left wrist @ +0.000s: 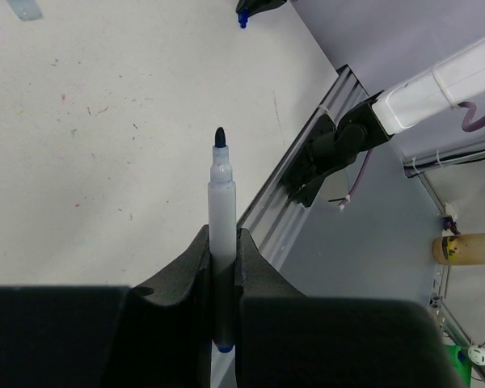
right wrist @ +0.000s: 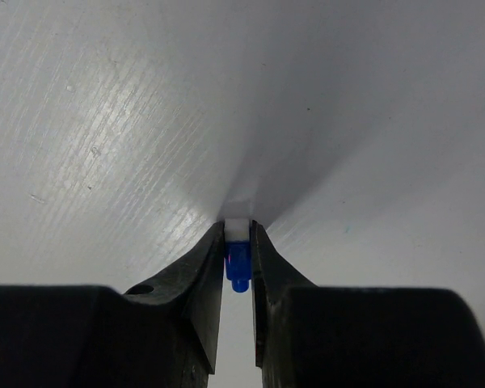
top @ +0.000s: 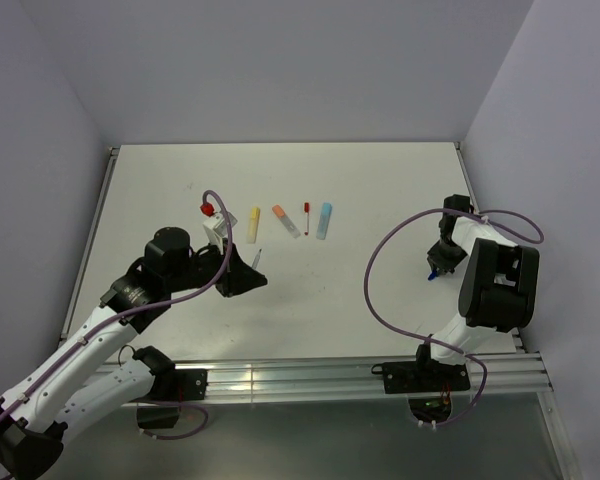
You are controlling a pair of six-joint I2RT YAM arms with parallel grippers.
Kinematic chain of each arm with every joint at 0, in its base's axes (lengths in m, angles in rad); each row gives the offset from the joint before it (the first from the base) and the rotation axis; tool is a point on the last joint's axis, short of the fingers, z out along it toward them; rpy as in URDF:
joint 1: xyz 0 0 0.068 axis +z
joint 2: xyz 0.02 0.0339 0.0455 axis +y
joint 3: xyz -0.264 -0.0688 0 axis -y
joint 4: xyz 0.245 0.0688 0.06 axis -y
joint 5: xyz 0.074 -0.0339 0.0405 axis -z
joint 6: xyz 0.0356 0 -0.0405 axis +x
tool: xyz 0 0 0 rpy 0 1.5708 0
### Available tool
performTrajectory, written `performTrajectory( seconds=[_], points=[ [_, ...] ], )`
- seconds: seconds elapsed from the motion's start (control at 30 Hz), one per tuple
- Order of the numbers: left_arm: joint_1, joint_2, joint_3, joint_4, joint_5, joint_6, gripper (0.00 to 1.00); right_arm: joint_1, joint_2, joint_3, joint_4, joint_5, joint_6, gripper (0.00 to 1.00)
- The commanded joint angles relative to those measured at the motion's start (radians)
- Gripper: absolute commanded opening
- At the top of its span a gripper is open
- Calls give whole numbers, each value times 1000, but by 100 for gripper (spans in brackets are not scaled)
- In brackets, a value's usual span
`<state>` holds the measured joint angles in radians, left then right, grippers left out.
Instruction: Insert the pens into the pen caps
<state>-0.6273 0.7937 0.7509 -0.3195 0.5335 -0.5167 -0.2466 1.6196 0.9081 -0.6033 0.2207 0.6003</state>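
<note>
Gripping: left hand [left wrist: 223,240], round pen [left wrist: 221,194] | right hand [right wrist: 238,236], stubby cap [right wrist: 238,264]

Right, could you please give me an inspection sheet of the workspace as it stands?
Surface: white table, faint coloured flecks in the left wrist view.
Job's things: yellow pen, orange-ended pen, thin red pen and light blue pen in a row.
Clutter: nothing seen.
Grippers: left gripper shut on the blue-tipped pen; right gripper shut on the blue cap.
Cables: purple cables loop off both arms.
Surroundings: plain walls; metal rail at the near edge.
</note>
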Motion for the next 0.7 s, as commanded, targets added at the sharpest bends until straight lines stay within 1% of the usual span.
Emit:
performTrajectory(
  seconds=[0.0, 0.13, 0.2, 0.3, 0.33, 0.43, 0.47, 0.53, 0.57, 0.6, 0.67],
  points=[
    [3, -10, 1, 26, -6, 15, 0, -6, 16, -6, 36, 17, -4, 0],
    [6, 4, -2, 43, 13, 12, 0, 3, -53, 8, 39, -66, -7, 0],
    [9, 21, 1, 75, 38, -2, 0, 23, -116, 29, 39, -118, -5, 0],
    [21, 59, 14, 141, 77, -37, 0, 110, -181, 86, 33, -139, 9, 0],
    [29, 88, 24, 152, 91, -45, 0, 166, -197, 100, 34, -150, 15, 0],
    [31, 154, 73, 206, 108, -69, 0, 239, -240, 170, 46, -246, 47, 0],
    [31, 170, 85, 223, 111, -81, 0, 286, -254, 219, 48, -267, 56, 0],
    [32, 217, 123, 287, 126, -114, 0, 325, -267, 288, 69, -316, 75, 0],
    [32, 232, 143, 310, 135, -127, 0, 367, -274, 311, 77, -328, 85, 0],
    [31, 249, 154, 386, 143, -144, 0, 389, -279, 330, 104, -361, 85, 0],
    [31, 306, 191, 440, 160, -196, 0, 441, -283, 379, 126, -383, 93, 0]
  ],
)
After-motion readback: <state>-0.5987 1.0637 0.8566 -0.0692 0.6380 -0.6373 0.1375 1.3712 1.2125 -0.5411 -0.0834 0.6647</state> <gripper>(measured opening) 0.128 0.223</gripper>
